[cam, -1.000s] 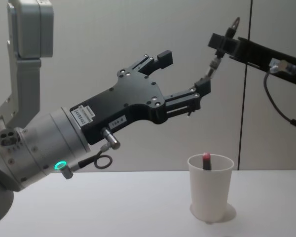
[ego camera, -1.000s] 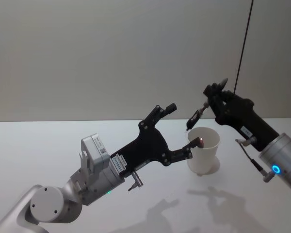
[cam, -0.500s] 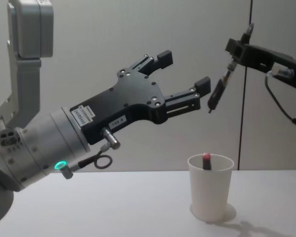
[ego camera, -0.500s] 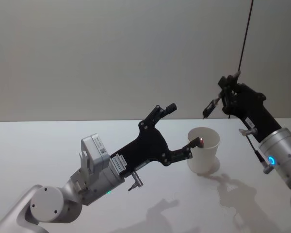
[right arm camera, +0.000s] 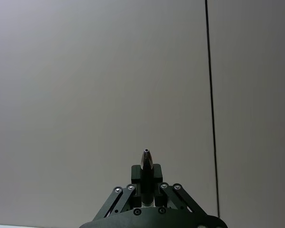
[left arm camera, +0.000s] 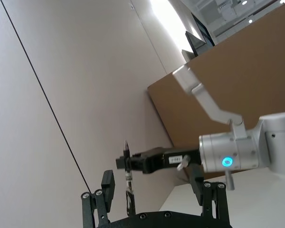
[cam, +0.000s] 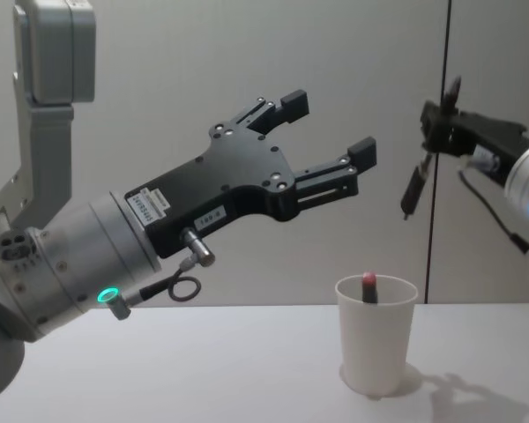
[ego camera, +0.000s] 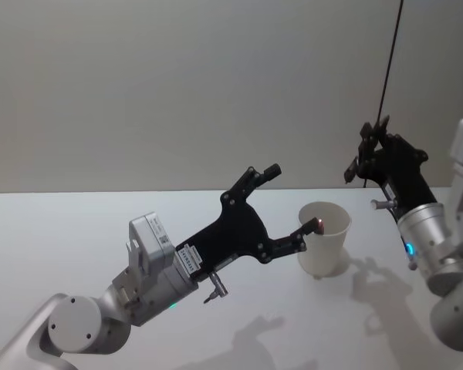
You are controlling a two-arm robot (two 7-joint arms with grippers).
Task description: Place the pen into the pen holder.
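The right tool [cam: 440, 119] is seen clenched on a slim dark pen [cam: 413, 188], which is gripped near its upper end and left hanging below the fingers, tilted slightly, at about 1 o'clock above the pen holder [cam: 376, 337] in the chest view and off to its right side rather than over the mouth. For the step to go well, the pen's lower tip would best be brought over the centre of the open rim, the shaft set closer to upright, and the pen lowered inside the wall before the grip is relaxed; a drop from height is judged likely to rock so light a cup. The left tool [cam: 328, 134] is held released, its two black fingers spread wide, at about 10 o'clock above the cup, and it may be worth clearing from the path. The pen is narrow, glossy and hard, so slip in the fingers is possible. The holder is a plain white paper cup with a rolled rim, tapering to its base, thin-walled and matt; a red-tipped object [cam: 368, 282] already stands inside it. The cup rests on a smooth white table [cam: 203, 370].
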